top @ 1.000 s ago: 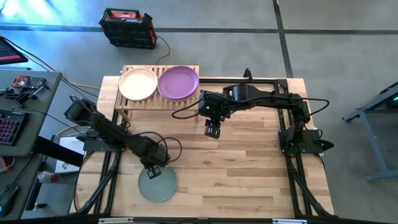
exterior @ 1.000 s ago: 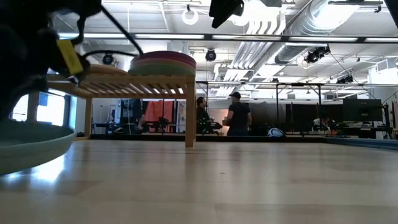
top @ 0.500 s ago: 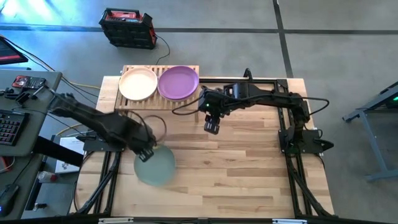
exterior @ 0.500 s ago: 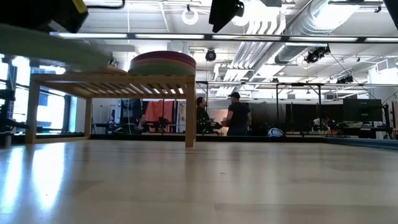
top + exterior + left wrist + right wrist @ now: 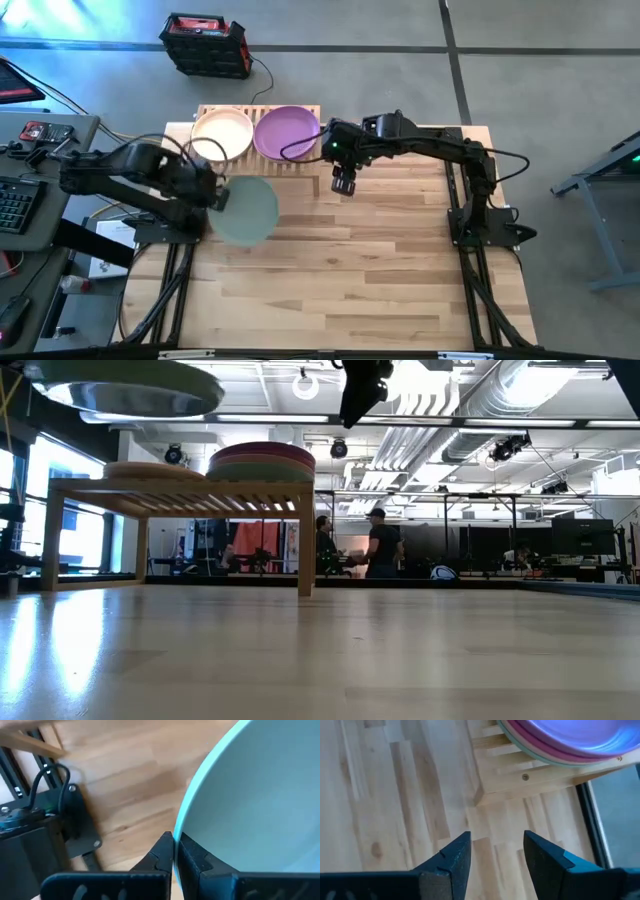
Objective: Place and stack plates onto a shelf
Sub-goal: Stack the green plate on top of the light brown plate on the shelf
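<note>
A teal plate [image 5: 248,208] hangs in the air near the table's left side, in front of the shelf [image 5: 300,165]. My left gripper [image 5: 216,196] is shut on it. From table height the teal plate [image 5: 125,387] shows from below, higher than the shelf [image 5: 180,495]. On the slats lie a beige plate [image 5: 222,134] and a stack topped by a purple plate [image 5: 287,132]. The stack [image 5: 261,460] shows pink and green layers. My right gripper [image 5: 343,184] hovers open just right of the shelf, above the bare table. My left gripper pinches the teal plate's rim [image 5: 181,826] between its two fingers [image 5: 162,852], one inside and one outside the edge. The fingers point nearly straight down. The plate is lifted clear and sits close to level, slightly tilted.
The right wrist view shows the shelf's near right corner [image 5: 520,776] and the stack's edge [image 5: 565,742] ahead of my open fingers [image 5: 495,855]. A black frame [image 5: 470,215] runs along the table's right side. Bare wood [image 5: 380,270] fills the near half. People stand far behind [image 5: 380,540].
My left gripper has lifted the teal plate off the table's near left part, carrying it up and toward the far edge, close to the shelf. The plate now hangs above shelf height. My right gripper has drifted toward the far edge.
</note>
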Tool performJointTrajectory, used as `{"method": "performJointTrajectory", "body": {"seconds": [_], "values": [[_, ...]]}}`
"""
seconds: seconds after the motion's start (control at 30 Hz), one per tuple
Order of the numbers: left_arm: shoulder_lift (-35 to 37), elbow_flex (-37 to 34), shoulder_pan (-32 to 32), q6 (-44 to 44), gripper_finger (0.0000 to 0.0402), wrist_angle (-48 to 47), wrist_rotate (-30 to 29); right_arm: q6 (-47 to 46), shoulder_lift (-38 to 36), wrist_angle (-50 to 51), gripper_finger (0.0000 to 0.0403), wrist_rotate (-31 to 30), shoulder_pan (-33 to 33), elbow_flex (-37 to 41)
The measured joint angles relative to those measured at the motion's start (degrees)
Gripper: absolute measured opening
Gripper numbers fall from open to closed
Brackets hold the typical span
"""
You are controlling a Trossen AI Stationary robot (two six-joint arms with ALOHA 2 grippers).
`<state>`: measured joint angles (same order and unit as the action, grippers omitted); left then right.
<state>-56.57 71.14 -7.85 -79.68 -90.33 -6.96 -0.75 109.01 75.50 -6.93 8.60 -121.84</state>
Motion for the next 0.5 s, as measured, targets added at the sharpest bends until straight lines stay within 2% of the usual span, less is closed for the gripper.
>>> {"method": "performJointTrajectory", "body": {"seconds": [0.5], "values": [[3.6,5.9,19.2,-6.6,0.0001,0.3,-12.6,15.4,0.0,-1.8,0.0158,4.6,6.5,0.0]]}}
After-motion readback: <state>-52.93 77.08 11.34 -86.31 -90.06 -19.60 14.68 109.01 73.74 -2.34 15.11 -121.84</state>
